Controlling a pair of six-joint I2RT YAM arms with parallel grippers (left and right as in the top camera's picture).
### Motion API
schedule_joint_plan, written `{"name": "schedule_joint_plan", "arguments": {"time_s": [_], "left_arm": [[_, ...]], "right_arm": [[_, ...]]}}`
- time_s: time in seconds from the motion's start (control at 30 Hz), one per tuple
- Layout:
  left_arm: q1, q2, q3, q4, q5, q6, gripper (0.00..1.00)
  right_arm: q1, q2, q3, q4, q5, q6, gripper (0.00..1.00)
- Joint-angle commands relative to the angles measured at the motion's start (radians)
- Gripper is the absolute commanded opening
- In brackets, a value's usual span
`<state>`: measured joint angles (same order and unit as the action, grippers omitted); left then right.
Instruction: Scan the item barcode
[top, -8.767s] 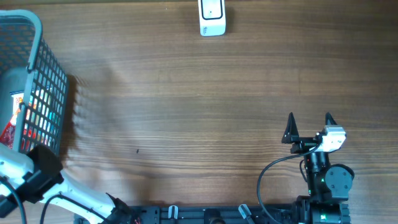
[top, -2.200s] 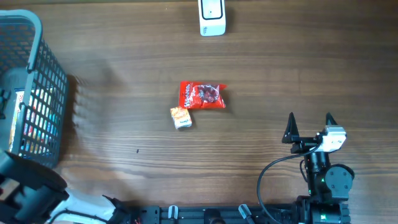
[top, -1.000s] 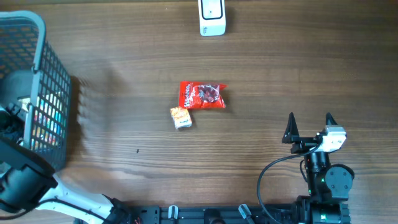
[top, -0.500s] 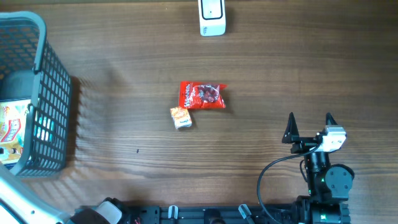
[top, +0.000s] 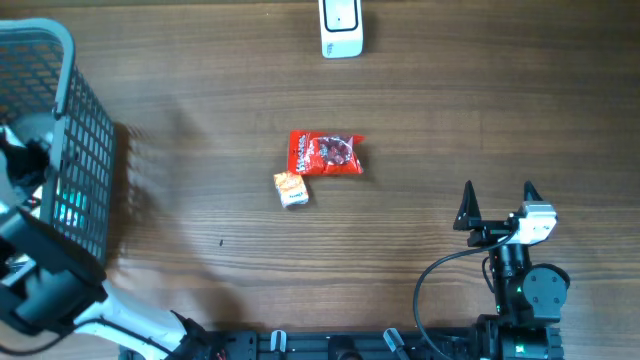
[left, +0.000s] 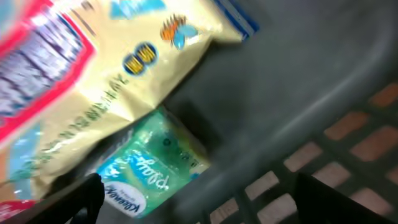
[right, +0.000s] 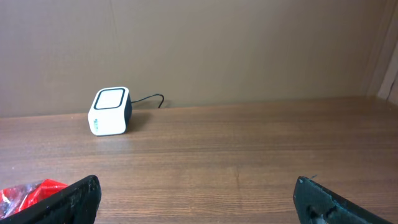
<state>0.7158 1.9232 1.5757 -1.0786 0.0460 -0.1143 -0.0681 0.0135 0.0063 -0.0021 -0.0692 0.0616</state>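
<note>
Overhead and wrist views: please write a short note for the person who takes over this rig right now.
Left gripper: open, empty, down inside the basket, over a yellow bag and a green tissue pack.
Right gripper: open, empty, at the near right of the table, touching nothing.
Red snack packet and small orange box lie close together mid-table; the scanner stands at the far edge.
Done: two items are out on the table; whether they were scanned cannot be told.
Left: pick an item and show its barcode to the scanner.
</note>
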Motion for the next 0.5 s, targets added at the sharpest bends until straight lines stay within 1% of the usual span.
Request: {"name": "schedule_joint_plan", "arguments": {"time_s": [0.0, 0.07, 0.13, 0.2, 0.23, 0.4, 0.47], "left_arm": [[0.000, 0.074, -0.001, -0.035, -0.040, -0.004, 0.94], [0.000, 0.098, -0.001, -0.053, -0.077, -0.027, 0.93], [0.000, 0.108, -0.001, -0.067, -0.108, -0.079, 0.93], [0.000, 0.115, -0.001, -0.075, -0.108, -0.163, 0.93], [0.000, 0.119, -0.002, -0.080, -0.108, -0.187, 0.91], [0.000, 0.121, -0.057, -0.039, -0.108, -0.186, 0.87], [0.000, 0.121, -0.060, -0.028, -0.108, -0.186, 0.66]], "right_arm": [[-0.002, -0.006, -0.001, 0.003, 0.011, -0.008, 1.00], [-0.002, -0.006, -0.001, 0.003, 0.011, -0.008, 1.00], [-0.002, -0.006, -0.001, 0.003, 0.011, -0.008, 1.00], [-0.002, -0.006, -0.001, 0.003, 0.011, -0.008, 1.00], [-0.002, -0.006, -0.001, 0.003, 0.011, -0.008, 1.00], [-0.002, -0.006, -0.001, 0.003, 0.011, -0.008, 1.00], [-0.002, -0.006, -0.001, 0.003, 0.011, -0.008, 1.00]]}}
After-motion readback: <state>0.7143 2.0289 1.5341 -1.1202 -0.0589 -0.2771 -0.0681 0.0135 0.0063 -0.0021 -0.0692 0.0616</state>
